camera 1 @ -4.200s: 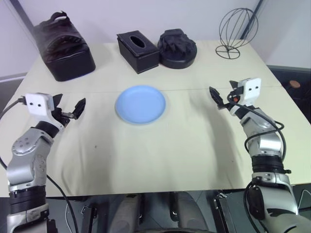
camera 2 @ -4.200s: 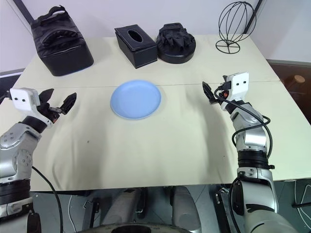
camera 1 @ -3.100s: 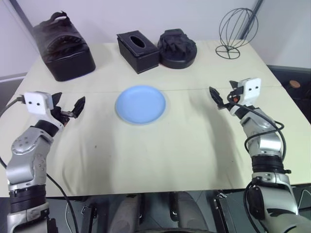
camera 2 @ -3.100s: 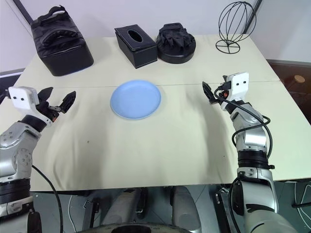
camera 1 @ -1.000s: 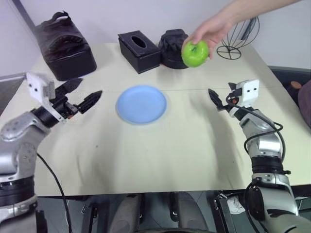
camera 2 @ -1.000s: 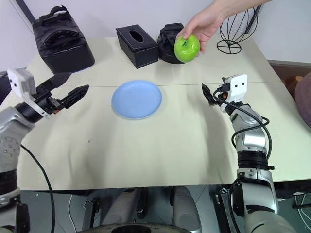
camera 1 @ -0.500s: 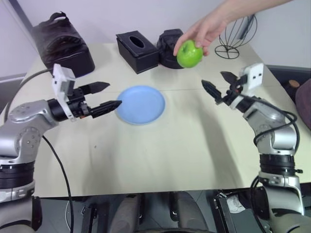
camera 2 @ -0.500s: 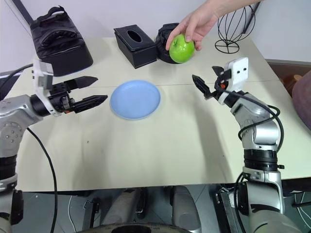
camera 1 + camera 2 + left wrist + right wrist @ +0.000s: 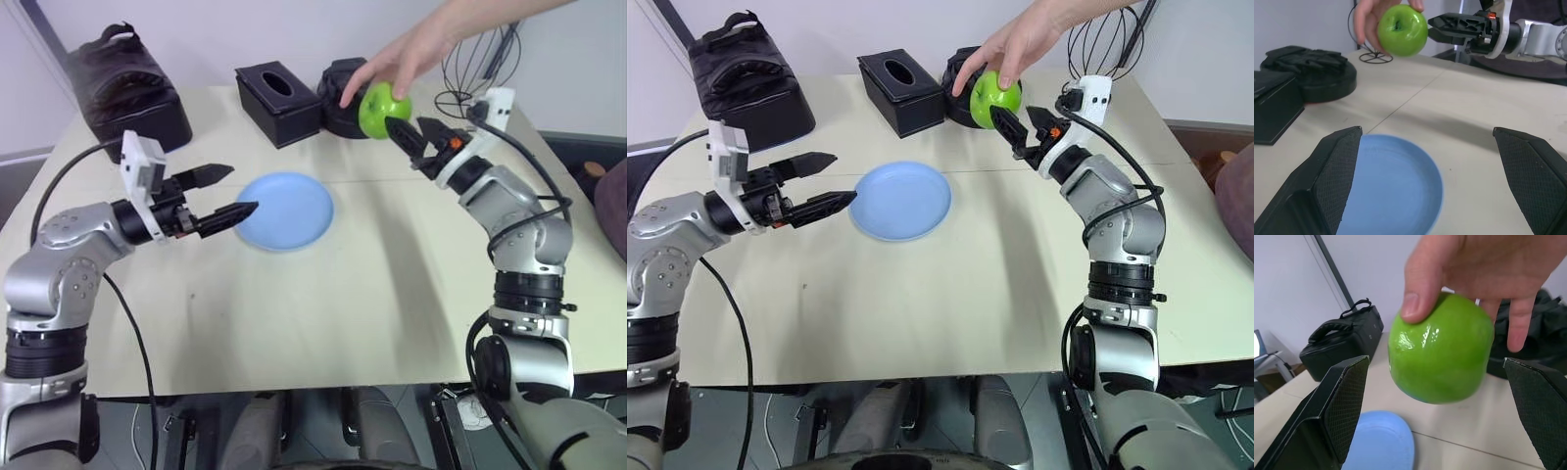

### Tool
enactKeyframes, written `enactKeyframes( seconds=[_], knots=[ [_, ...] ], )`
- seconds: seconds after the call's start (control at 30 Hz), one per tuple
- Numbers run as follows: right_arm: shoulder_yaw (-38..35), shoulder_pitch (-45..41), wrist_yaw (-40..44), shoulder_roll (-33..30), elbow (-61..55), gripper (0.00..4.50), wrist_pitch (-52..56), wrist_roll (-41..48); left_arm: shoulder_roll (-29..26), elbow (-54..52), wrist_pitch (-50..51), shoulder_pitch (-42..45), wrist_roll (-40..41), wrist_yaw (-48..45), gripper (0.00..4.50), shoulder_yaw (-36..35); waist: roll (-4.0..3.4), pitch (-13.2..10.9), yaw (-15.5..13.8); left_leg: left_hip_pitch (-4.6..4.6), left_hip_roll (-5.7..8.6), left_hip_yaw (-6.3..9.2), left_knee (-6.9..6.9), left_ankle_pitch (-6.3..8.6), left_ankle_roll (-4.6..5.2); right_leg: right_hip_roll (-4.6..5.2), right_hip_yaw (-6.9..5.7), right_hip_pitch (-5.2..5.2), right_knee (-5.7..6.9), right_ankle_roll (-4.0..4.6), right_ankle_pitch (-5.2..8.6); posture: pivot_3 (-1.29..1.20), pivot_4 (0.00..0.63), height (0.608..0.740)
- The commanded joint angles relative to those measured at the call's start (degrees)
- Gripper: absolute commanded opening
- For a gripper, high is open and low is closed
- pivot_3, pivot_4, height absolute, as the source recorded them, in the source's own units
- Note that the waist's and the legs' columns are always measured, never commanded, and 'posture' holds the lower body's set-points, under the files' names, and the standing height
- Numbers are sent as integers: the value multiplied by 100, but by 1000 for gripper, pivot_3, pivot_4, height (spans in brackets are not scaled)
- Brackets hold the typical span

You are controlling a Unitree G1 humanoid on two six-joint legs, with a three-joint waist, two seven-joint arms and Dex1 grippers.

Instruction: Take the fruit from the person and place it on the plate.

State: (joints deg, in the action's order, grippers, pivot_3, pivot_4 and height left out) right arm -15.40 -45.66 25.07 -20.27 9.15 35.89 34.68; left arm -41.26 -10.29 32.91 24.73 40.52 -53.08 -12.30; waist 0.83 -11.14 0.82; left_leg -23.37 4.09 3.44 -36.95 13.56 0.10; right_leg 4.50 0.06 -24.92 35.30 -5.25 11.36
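The green apple (image 9: 996, 95) is held in the air by the person's hand (image 9: 1019, 44), fingers over its top and sides, above the far part of the bench (image 9: 950, 284) and in front of the round black ridged object (image 9: 338, 93). The right claw (image 9: 1023, 125) is raised to the apple with its fingers spread wide; in the right wrist view the apple sits between the two fingers (image 9: 1337, 411) with open gap on either side, not touched. The left claw (image 9: 828, 181) is also open, held level above the bench, its lower fingertip at the near-left rim of the light blue plate (image 9: 901, 201). The plate lies flat at the bench centre, bare, well apart from the apple, with clear cloth on its near and right sides. Along the far edge stand a black bag (image 9: 749, 83), a black tissue box (image 9: 901, 93) and, at the far right corner, a wire stand (image 9: 1107, 49). The near half of the bench is unobstructed to its front edge.
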Motion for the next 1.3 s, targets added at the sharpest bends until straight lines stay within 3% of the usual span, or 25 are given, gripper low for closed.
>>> enactKeyframes(
  seconds=[0.03,0.37,0.53,0.7,0.83,1.07,1.3],
  knots=[
    [-82,-260,-3,95,32,4458,-71,114,4,-291,-85,-54,66,107,4500,-211,0,0,-1,0,0,0,0,0,0,0,0,0,0,0,0,0,150,740],
    [-55,-568,77,282,793,4458,-413,-51,37,-416,-108,-212,86,267,4500,-271,0,0,5,0,1,-1,0,0,0,-1,0,0,0,0,0,0,150,740],
    [-76,-593,111,329,862,2915,-563,-59,38,-447,-105,-258,92,300,4500,-289,0,0,8,0,0,-1,2,0,0,-2,0,-1,0,0,0,0,150,740],
    [-61,-613,75,289,879,2880,-485,-73,11,-486,-77,-332,119,334,4500,-335,0,0,8,0,0,-1,2,0,0,-1,0,-2,0,0,0,0,150,740],
    [875,-238,651,243,607,2880,-435,-570,-70,-518,-25,-584,86,390,4500,-474,0,0,32,0,0,-1,4,0,0,-2,0,-4,0,1,0,0,150,740],
    [1905,-91,996,1034,944,2880,-743,-1117,-232,-876,56,-1567,-141,667,4500,-708,-2,0,110,-4,-1,-2,11,0,-1,-1,4,-17,7,1,0,0,150,740],
    [2068,-425,1214,1477,1758,2880,-1193,-1500,-187,-1410,121,-2221,-87,1010,4500,-923,-1,0,85,-3,1,4,12,1,-3,2,1,-16,3,2,0,0,150,740]
  ],
)
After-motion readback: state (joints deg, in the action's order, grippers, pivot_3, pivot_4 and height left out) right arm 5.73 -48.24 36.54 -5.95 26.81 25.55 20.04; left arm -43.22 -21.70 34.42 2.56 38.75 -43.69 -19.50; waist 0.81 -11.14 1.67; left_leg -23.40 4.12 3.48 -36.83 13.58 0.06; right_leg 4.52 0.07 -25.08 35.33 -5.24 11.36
